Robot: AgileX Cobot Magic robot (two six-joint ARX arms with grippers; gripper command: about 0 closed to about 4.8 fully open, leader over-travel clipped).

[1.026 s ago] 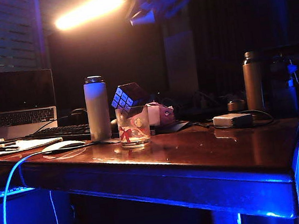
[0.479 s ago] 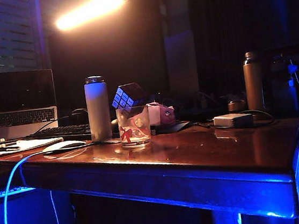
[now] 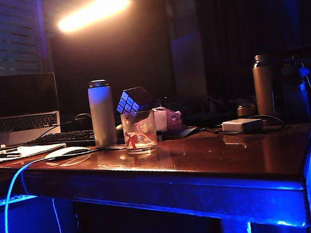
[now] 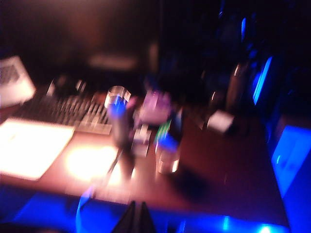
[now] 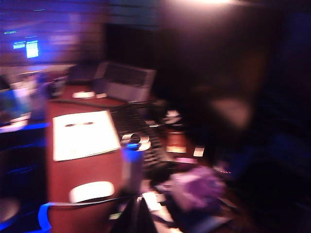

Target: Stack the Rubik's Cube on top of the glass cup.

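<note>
While Rubik's Cube [image 3: 133,100] is sitting tilted on rim of glass cup [image 3: 139,131], left of centre in exterior frame, stacking looks done; left gripper [image 4: 135,218] and right gripper [image 5: 130,213] are showing pinched-together, empty tips at bottom edge; next maybe just checking cube isn't sliding

pale bottle [image 3: 101,112] | laptop [image 3: 24,108] | mouse [image 3: 66,152] | brown flask [image 3: 263,84]

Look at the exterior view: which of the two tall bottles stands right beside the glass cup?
The pale bottle with the dark cap, just left of the glass cup. The brownish bottle stands far right.
</note>
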